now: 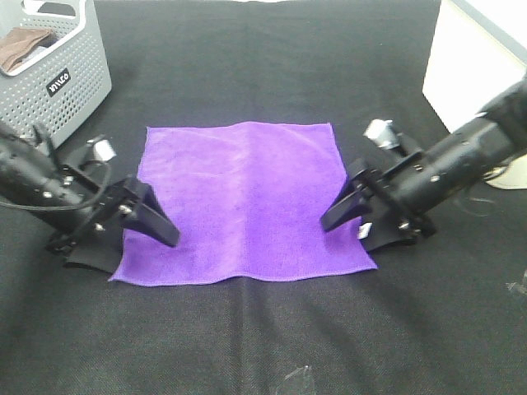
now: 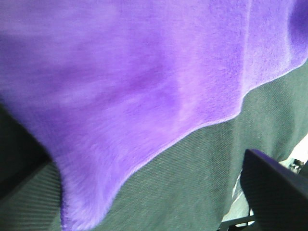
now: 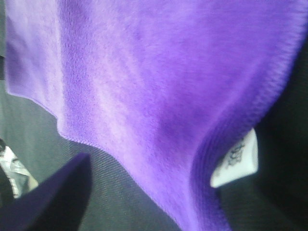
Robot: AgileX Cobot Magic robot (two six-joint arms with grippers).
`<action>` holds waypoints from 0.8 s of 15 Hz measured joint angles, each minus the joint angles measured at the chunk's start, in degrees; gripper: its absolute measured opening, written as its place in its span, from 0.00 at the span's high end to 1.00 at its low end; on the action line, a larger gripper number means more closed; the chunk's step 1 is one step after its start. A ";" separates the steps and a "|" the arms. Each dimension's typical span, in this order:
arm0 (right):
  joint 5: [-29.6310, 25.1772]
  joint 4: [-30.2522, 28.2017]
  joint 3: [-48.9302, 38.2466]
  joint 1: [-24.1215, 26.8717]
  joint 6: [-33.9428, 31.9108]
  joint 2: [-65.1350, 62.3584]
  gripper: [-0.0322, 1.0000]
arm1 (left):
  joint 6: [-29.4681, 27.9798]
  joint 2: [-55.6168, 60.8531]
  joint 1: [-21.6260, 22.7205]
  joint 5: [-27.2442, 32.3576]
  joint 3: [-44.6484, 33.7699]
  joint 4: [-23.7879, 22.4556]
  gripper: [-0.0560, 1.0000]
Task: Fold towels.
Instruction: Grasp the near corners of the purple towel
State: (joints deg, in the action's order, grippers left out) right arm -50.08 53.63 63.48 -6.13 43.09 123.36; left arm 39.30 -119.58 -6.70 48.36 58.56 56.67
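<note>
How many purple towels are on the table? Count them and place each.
1: the purple towel lies spread flat on the black table, at its middle. The grey basket may hide more.

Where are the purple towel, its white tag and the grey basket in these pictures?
purple towel (image 1: 247, 197), exterior high view, middle of its flat surface.
white tag (image 3: 237, 161), right wrist view, middle of the tag.
grey basket (image 1: 82, 58), exterior high view, its perforated side wall.
</note>
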 joint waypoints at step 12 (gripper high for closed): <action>2.58 -3.50 0.00 -1.72 0.00 1.15 0.97 | 0.57 -1.78 -2.98 -5.50 -0.57 0.97 0.91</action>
State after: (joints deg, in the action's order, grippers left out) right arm -47.50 50.13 63.48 -7.85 43.09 124.50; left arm 39.88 -121.35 -9.68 42.86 57.98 57.64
